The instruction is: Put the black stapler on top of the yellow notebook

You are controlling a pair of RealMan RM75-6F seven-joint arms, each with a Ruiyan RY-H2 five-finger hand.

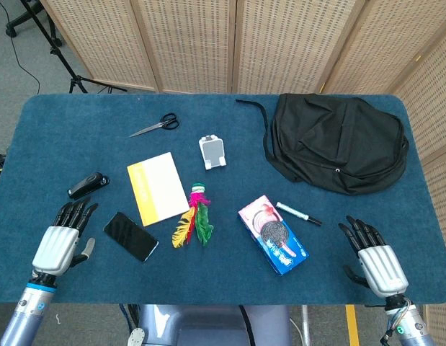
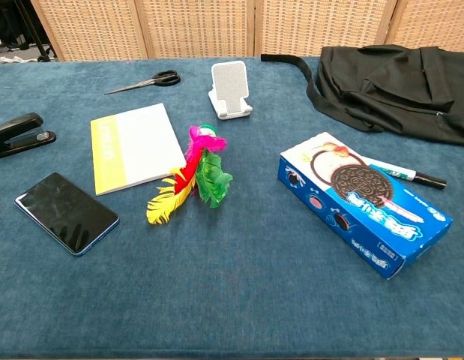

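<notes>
The black stapler (image 1: 88, 184) (image 2: 19, 135) lies on the blue table near its left side, a short way left of the yellow notebook (image 1: 158, 187) (image 2: 134, 147), which lies flat with nothing on it. My left hand (image 1: 63, 236) hovers near the front left edge, just below the stapler, fingers spread and holding nothing. My right hand (image 1: 372, 255) hovers at the front right corner, also open and empty. Neither hand shows in the chest view.
A black phone (image 1: 130, 236) lies between my left hand and the notebook. Coloured feathers (image 1: 195, 218), a blue cookie box (image 1: 273, 234), a marker (image 1: 298, 213), a white phone stand (image 1: 212, 151), scissors (image 1: 157, 126) and a black backpack (image 1: 336, 140) also occupy the table.
</notes>
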